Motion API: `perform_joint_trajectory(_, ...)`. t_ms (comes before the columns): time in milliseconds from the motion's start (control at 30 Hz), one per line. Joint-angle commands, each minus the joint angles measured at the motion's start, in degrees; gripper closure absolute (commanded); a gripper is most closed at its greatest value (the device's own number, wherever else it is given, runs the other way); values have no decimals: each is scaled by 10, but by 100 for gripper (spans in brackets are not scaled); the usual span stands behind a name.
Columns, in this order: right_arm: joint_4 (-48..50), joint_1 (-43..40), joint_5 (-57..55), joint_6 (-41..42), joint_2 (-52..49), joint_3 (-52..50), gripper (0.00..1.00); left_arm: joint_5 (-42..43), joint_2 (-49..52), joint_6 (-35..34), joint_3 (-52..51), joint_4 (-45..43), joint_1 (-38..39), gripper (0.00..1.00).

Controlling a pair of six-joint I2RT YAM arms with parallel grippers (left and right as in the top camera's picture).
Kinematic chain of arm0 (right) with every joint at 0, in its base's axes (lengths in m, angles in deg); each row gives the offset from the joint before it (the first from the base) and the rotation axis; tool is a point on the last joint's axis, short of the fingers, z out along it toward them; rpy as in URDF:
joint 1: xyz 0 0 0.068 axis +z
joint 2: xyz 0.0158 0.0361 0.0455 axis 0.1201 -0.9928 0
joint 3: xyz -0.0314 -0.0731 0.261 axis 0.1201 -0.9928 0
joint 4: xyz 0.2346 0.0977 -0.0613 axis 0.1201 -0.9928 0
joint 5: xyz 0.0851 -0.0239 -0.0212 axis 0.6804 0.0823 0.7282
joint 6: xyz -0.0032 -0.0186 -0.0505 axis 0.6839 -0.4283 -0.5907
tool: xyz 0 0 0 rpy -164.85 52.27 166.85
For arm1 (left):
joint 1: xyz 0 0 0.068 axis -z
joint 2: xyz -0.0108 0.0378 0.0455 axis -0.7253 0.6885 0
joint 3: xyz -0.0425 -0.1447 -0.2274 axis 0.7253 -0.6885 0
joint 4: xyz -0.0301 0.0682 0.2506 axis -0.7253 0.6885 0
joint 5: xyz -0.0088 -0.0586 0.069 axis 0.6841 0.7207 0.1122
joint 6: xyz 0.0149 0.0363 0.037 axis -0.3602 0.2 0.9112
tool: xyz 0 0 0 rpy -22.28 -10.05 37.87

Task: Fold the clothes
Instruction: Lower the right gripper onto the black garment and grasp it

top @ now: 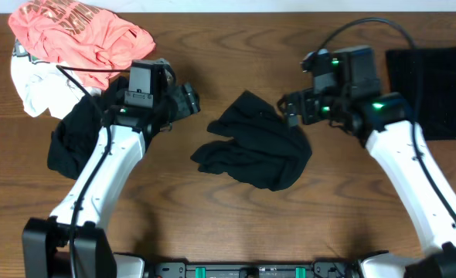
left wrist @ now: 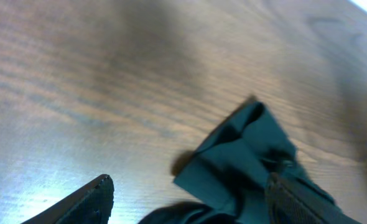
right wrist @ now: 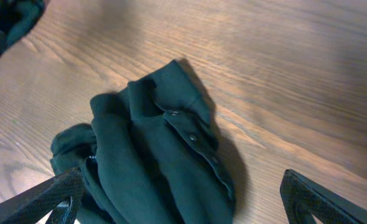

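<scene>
Observer: Garment check. One black crumpled shirt with a button placket (top: 251,150) lies bunched at table centre, not yet folded. Why are both arms there?

Operator: Judgement: they bracket it so they can spread it flat. The right gripper (top: 288,110) hovers at the shirt's 1 o'clock edge, jaws released wide and nothing between them. Its wrist view shows the placket directly below.

Observer: And the left gripper (top: 183,100)?

Operator: It sits at the shirt's 10 o'clock, likewise released and holding nothing. Its wrist view shows a dark cloth corner lying on the wood table (top: 212,224) just beside one finger, unpinched.

Observer: Other clothes?

Operator: They are heaped at the table's 10 o'clock. The coral-pink printed tee (top: 73,31) is on top with the white garment (top: 27,85) beneath it. The second black garment (top: 73,143) is at the heap's 6 o'clock, probably queued. The flat black rectangular cloth (top: 433,93) at 2 o'clock is likely a finished fold, parked clear.

Observer: Progress?

Operator: Early. The shirt needs corner grips first.
</scene>
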Motion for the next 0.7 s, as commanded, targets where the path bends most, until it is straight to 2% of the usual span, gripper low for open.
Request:
perform_joint_trajectory(0,7,26,-30,3,-30,11,1,6,6,-21,9,13,-29,22)
perform_joint_trajectory(267,19,67,-33,-13,-93,11,3,62,6,-21,9,30,-108,22)
perform_joint_trajectory(500,16,100,-58,-25,-142,11,11,61,6,-21,9,42,-120,22)
perform_joint_trajectory(667,16,113,-58,-25,-177,11,29,61,6,-19,9,45,-120,22)
